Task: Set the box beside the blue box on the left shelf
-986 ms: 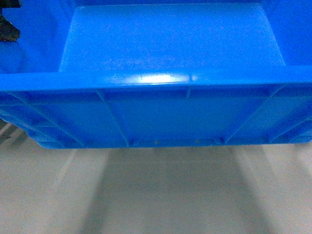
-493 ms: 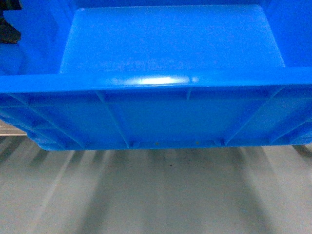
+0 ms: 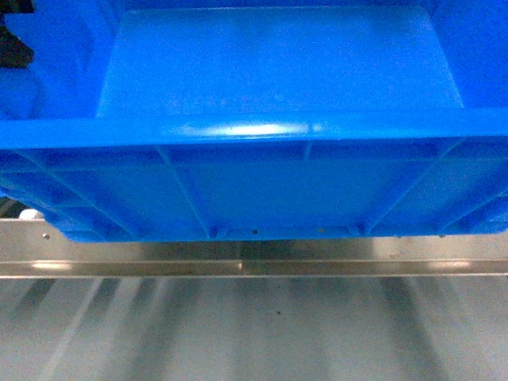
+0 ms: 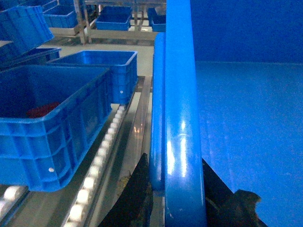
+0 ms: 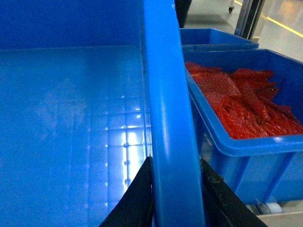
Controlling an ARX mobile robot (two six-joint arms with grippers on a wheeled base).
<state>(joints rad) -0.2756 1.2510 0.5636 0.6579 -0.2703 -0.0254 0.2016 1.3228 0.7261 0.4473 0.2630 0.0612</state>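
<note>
Crate (image 3: 278, 103) is carried level between the two arms, its near wall hanging just above the silver front rail (image 3: 254, 254) of the left shelf (image 4: 102, 151). Each side rim is clamped by one end effector, the left (image 4: 177, 189) and the right (image 5: 175, 194), so the load is kept balanced. Blue boxes (image 4: 52, 118) are seen on the rollers to its left, and a box of red bags (image 5: 246, 104) to its right.
</note>
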